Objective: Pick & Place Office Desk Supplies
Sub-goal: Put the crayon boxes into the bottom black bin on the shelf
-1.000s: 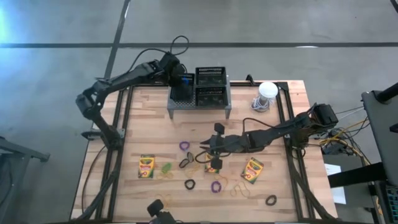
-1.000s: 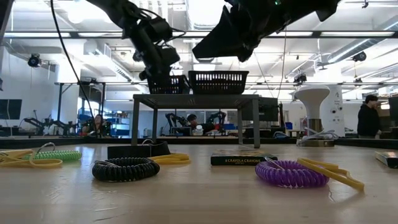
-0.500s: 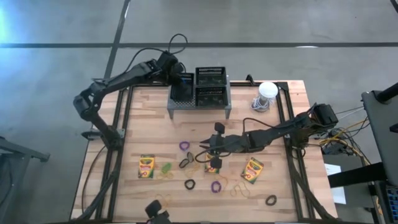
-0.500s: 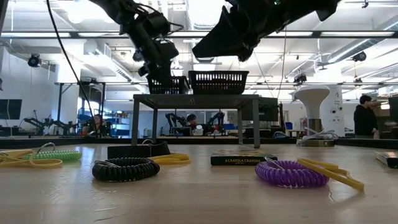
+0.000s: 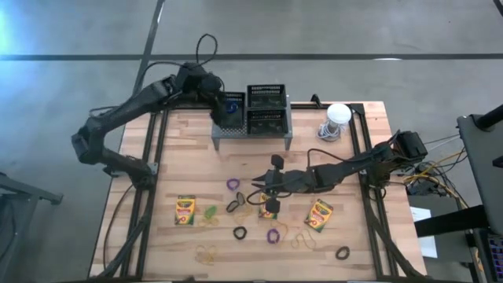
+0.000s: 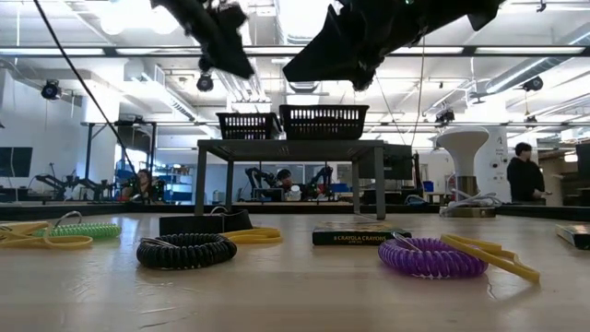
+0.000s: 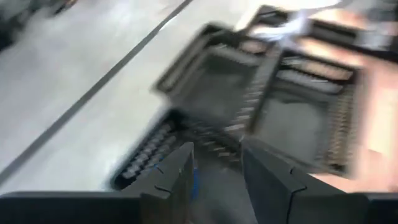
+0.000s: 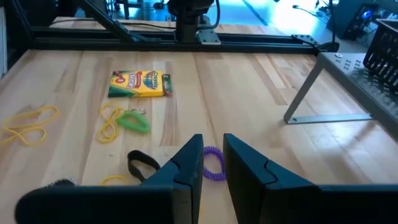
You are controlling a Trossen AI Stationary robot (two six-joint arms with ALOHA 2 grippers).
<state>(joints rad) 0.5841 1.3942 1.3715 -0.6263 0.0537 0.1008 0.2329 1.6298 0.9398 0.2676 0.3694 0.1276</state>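
My left gripper [image 5: 221,100] hangs open above the left black basket [image 5: 229,118] of the grey mesh rack [image 5: 251,135]. A blue thing [image 5: 230,106] lies in that basket below the fingers. My right gripper [image 5: 264,194] hovers over the table's middle, its fingers a narrow gap apart with nothing between them [image 8: 212,158]. Below it lie a crayon box [image 5: 269,208], a purple loop band [image 8: 211,167] and a black one [image 8: 143,163]. Two more crayon boxes [image 5: 185,211] [image 5: 319,215] lie flat on the wood.
Black [image 5: 240,233] [image 5: 342,252], purple [image 5: 273,235] and green [image 5: 210,211] loop bands and tan rubber bands [image 5: 208,253] are scattered over the near half of the table. A white-domed object [image 5: 336,118] stands at the far right. People show in the room behind.
My left gripper has risen out of the rack's left basket and drawn back toward the table's far left corner. The blue thing stays in the basket.
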